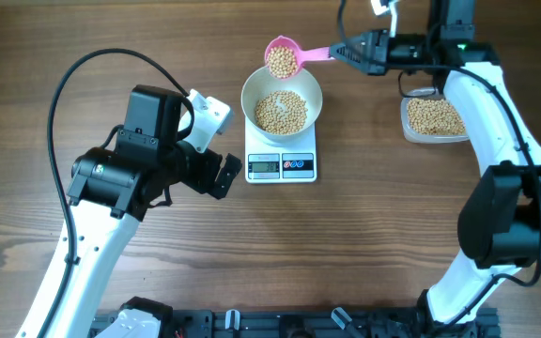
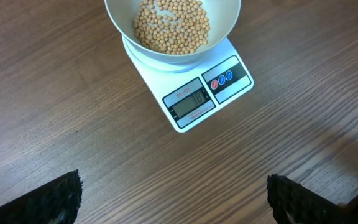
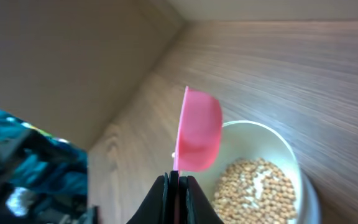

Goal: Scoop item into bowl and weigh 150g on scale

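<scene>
Beans [image 1: 281, 111] lie heaped in the bowl [image 1: 249, 91], which sits on the scale [image 1: 281, 166], and more fill the pink scoop [image 1: 283, 59] above the bowl's far rim. My right gripper [image 1: 339, 52] is clamped on the scoop's handle; my left gripper [image 1: 222, 175] hovers just left of the scale, jaws spread wide

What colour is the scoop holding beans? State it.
Pink scoop, clearest in the overhead view.

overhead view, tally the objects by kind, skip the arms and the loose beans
white bowl: 1
scale: 1
pink scoop: 1
clear tub: 1
total: 4
</scene>
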